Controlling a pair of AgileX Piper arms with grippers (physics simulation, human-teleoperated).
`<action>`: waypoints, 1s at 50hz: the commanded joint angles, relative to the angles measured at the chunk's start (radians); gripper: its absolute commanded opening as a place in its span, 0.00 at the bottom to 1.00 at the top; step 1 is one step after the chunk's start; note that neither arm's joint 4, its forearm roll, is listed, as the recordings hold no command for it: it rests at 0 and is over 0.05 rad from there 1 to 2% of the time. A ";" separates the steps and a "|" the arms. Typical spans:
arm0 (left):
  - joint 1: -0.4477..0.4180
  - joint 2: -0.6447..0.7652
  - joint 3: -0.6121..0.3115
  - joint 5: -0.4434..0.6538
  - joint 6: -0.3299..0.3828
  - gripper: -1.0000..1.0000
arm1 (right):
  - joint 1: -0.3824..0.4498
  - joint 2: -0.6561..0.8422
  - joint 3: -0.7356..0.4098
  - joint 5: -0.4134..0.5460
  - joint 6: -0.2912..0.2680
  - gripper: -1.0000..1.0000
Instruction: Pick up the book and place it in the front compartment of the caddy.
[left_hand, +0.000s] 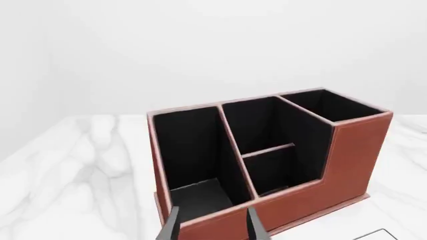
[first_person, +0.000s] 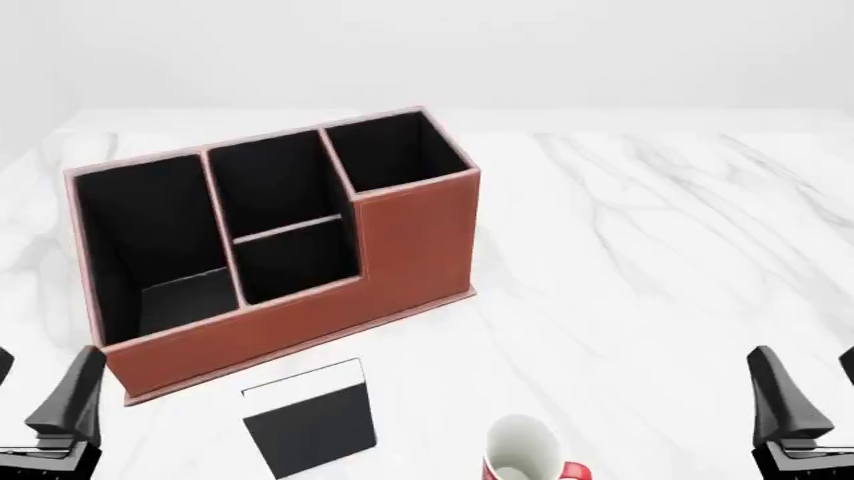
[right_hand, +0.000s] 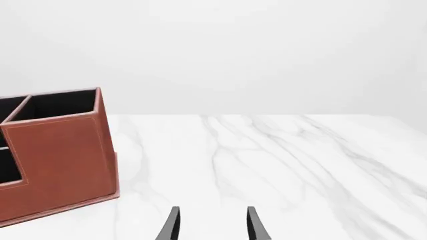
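**Book untouched, both arms waiting at the near edge**

Nothing of the job looks done yet. The book (first_person: 311, 420) stands upright on the marble worktop (first_person: 641, 260), white page edges up with its black cover facing the near side. It sits just in front of the caddy's low front wall, near but not touching it, as far as I can tell. A white-and-red mug (first_person: 523, 450) stands close by on the book's right.

The caddy stands at an angle on the left half of the worktop. From here I can see no book in any of its black compartments; only a paler patch shows on the floor of the long section at its left end.

The left hand (left_hand: 213, 225) hangs low at the near left corner, its two fingers parted to a moderate gap with nothing between them, pointing at the caddy's front wall. The right hand (right_hand: 213, 225) sits at the near right edge, also parted and empty, looking out over bare marble well away from the book.

So all of it is left, in my judgement: reach the book, grip it, lift it, and lower it into the front compartment behind that stepped wall. The left arm seems the nearer one.
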 joint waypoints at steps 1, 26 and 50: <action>0.000 0.003 -0.006 0.004 0.000 1.00 | 0.000 0.004 -0.002 -0.001 -0.001 1.00; 0.000 0.115 -0.022 -0.042 -0.025 1.00 | 0.000 0.005 -0.003 -0.002 -0.001 1.00; -0.196 0.467 -0.489 0.267 0.081 1.00 | 0.000 0.005 -0.003 -0.002 -0.001 1.00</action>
